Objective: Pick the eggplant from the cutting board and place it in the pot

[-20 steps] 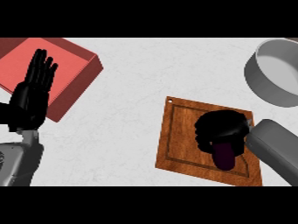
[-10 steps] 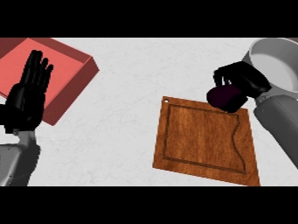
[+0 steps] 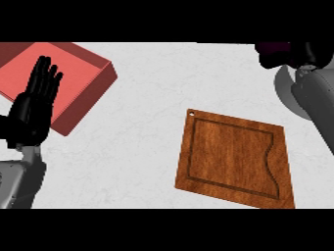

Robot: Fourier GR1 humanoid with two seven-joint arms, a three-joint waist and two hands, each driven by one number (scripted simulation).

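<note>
The wooden cutting board (image 3: pixel 234 157) lies bare at the lower right of the counter. At the top right edge my right hand (image 3: pixel 299 53) is curled round the dark purple eggplant (image 3: pixel 271 48), of which only a small part shows. The hand hangs over the far rim of the grey pot (image 3: pixel 285 90), most of which is hidden behind my grey right forearm. My left hand (image 3: pixel 35 103) stands open at the left, fingers up, resting.
A red open box (image 3: pixel 54 81) sits at the upper left, partly behind my left hand. White marbled counter stretches between the box and the board.
My right hand lifted the eggplant off the cutting board and carried it up and to the right, over the pot. The board is now bare. The left hand barely moved.
</note>
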